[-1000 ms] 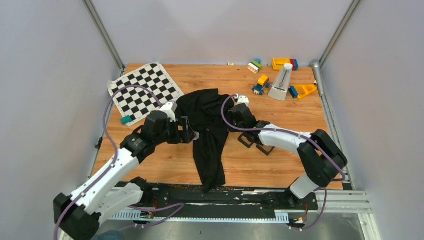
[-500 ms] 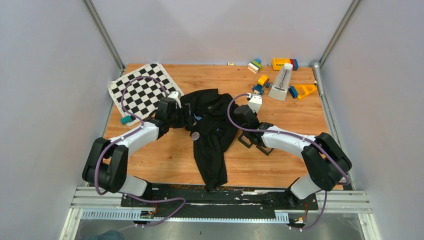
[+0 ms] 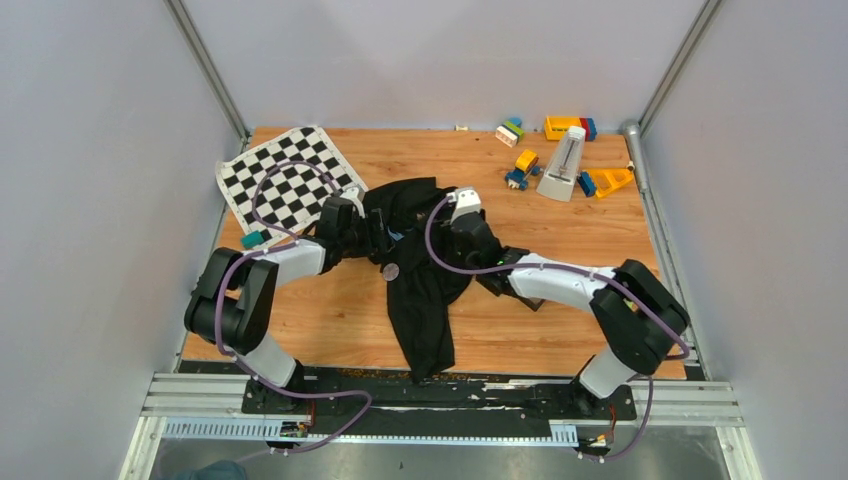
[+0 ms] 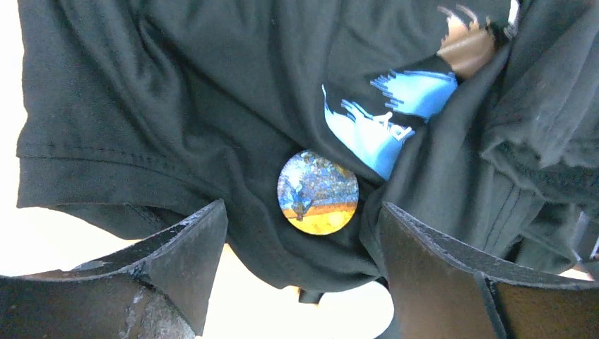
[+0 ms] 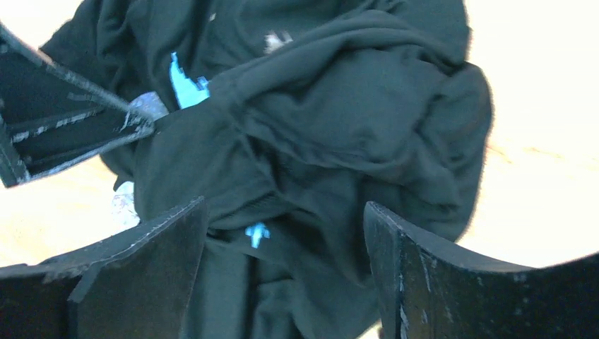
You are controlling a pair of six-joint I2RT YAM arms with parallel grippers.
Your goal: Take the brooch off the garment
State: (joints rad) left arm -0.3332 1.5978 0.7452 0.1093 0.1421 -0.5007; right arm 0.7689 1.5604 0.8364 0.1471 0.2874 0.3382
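top view: a wooden bench (image 3: 330, 330) closed in by grey walls (image 3: 100, 200) at left, right and back. a black garment (image 3: 425, 320) lies mid-frame, its narrow tail reaching the bench's near edge. bare wood lies open to the lower left and lower right of that tail.

just above, the round brooch (image 3: 390, 271) sits on the garment's left edge, slightly left of centre. in the left wrist view the left gripper (image 4: 304, 206) is open. its fingers stand either side of the brooch without touching it, beside the blue print.

in the right wrist view the right gripper (image 5: 282, 205) is also open, jaws wide apart over bunched black cloth and gripping nothing.

right of the garment, a corner of a small black tray (image 3: 533, 302) shows under the right arm; what it holds cannot be seen.

farther back, a chequered mat (image 3: 290, 180) overhangs the bench's upper left edge. toy blocks (image 3: 565, 127) are scattered at upper right.
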